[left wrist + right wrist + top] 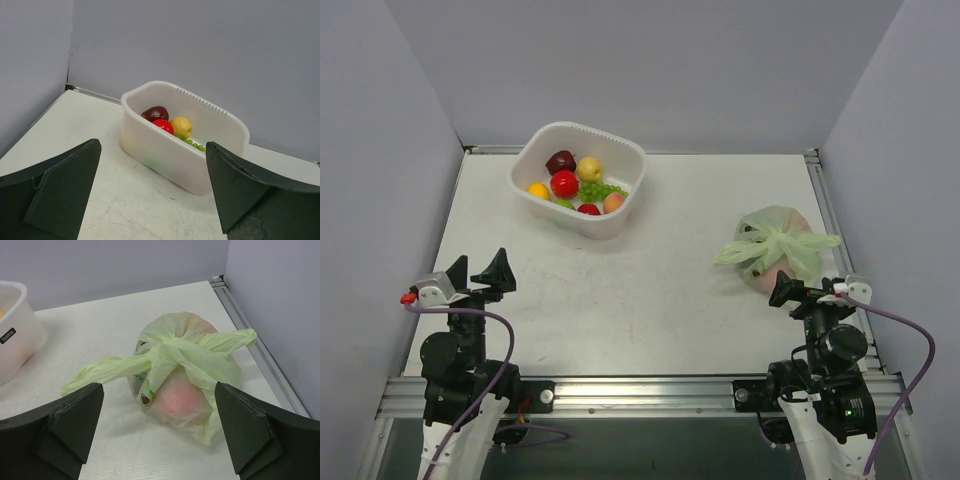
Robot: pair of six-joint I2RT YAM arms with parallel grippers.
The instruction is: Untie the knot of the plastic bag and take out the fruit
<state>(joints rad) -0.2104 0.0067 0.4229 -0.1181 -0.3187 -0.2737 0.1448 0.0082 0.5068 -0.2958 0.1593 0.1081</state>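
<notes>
Knot of thin translucent pale green plastic bag tied, 2 floppy tails splayed sideways. Bag near right edge of tabletop, about midway between far and near edges. 1 pinkish-red fruit shows through film, rest hidden. Right gripper just short of bag, fingers wide, empty. Left gripper near left edge, fingers wide, empty, facing white plastic basket by far edge. Judgement: untying not yet begun. Next move calls for pinching 1 tail close to knot, other arm bracing bag.

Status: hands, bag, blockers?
Left hand open, empty, facing white basket. Right hand open, in front of plastic bag. Knot tied, fruit inside. Nothing between right hand and bag.
</notes>
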